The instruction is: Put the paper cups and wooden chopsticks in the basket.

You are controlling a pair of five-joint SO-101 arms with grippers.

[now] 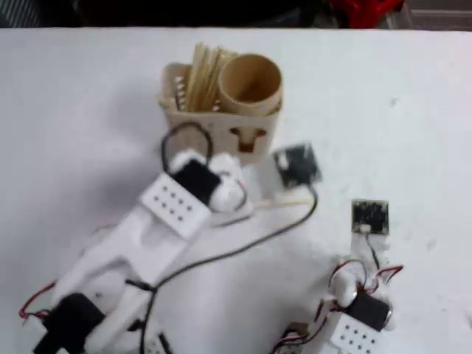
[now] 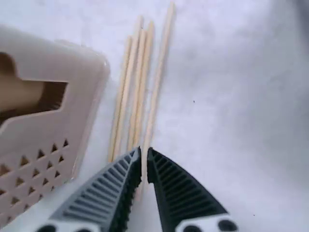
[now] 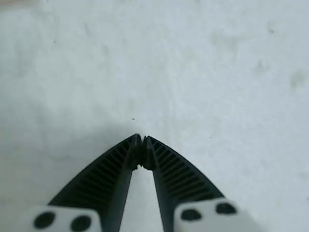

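Observation:
The beige basket (image 1: 214, 131) stands at the table's back middle, holding a paper cup (image 1: 251, 82) and a bundle of wooden chopsticks (image 1: 203, 74). My left arm (image 1: 173, 203) lies just in front of it, with loose chopsticks (image 1: 284, 199) sticking out to the right. In the left wrist view several chopsticks (image 2: 133, 96) lie on the table beside the basket (image 2: 48, 72). My left gripper (image 2: 144, 157) is shut on the end of the outermost one. My right gripper (image 3: 140, 145) is shut on nothing, over bare table; its arm (image 1: 358, 313) sits at the front right.
A black cable (image 1: 243, 251) runs from the left arm across the table to a small black module (image 1: 296, 164) by the basket. A second black module (image 1: 369, 215) sits ahead of the right arm. The white table (image 1: 88, 110) is bare to the left and far right.

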